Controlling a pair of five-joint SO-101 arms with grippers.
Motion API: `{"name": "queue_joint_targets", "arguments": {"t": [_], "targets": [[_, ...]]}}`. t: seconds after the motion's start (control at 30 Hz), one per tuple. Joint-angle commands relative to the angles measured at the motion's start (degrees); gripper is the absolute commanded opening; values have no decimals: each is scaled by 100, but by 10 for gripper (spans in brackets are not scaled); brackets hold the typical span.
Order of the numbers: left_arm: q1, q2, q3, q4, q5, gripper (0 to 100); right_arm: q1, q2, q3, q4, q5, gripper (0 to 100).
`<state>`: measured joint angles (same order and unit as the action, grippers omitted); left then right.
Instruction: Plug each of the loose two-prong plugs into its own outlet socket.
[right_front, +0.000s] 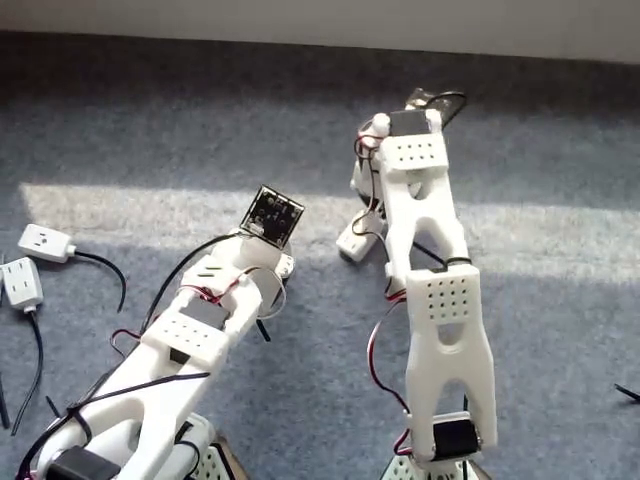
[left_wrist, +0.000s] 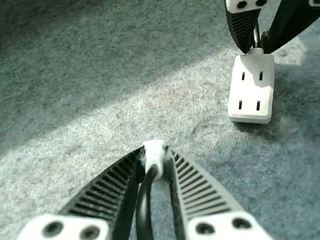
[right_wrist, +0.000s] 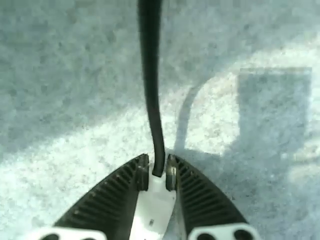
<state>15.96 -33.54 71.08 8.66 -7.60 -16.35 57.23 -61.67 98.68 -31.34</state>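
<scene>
Grey carpet (right_front: 540, 190) spreads under both arms. The left gripper (left_wrist: 155, 152) is clamped on a white two-prong plug (left_wrist: 153, 159) with a black cord, low over the carpet. Just to its right, the right gripper (right_wrist: 156, 172) grips the cord end of a white outlet socket (left_wrist: 251, 87) lying face up. Two more outlets (right_front: 44, 243) sit at the far left.

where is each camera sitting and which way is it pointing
high view: fixed above, looking down at the carpet, the left arm and the right arm.
left wrist view: on the left arm, looking along the left gripper, shut on a plug, toward the outlet block.
right wrist view: on the right arm, looking down past the right gripper, shut on that outlet block's corded end.
shared: high and left wrist views both show the outlet block.
</scene>
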Motion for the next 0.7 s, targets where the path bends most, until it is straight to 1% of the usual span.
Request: {"name": "queue_joint_targets", "arguments": {"t": [0.0, 0.17, 0.27, 0.4, 0.5, 0.57, 0.67], "targets": [[-40, -163, -22, -123, 35, 6, -295, -154, 426, 242, 176, 63], [-40, -163, -22, -132, 35, 6, -497, -198, 532, 242, 202, 63], [-40, -163, -22, -167, 35, 6, -576, -259, 804, 251, 378, 63], [-40, -154, 198, -598, 35, 6, -708, -514, 1218, 251, 422, 63], [-40, -163, 295, -791, 35, 6, -558, -708, 1297, 242, 422, 67], [-40, -163, 295, -791, 35, 6, -418, -822, 1279, 224, 422, 98], [-40, -171, 295, -782, 35, 6, -277, -1015, 1279, 215, 422, 222]]}}
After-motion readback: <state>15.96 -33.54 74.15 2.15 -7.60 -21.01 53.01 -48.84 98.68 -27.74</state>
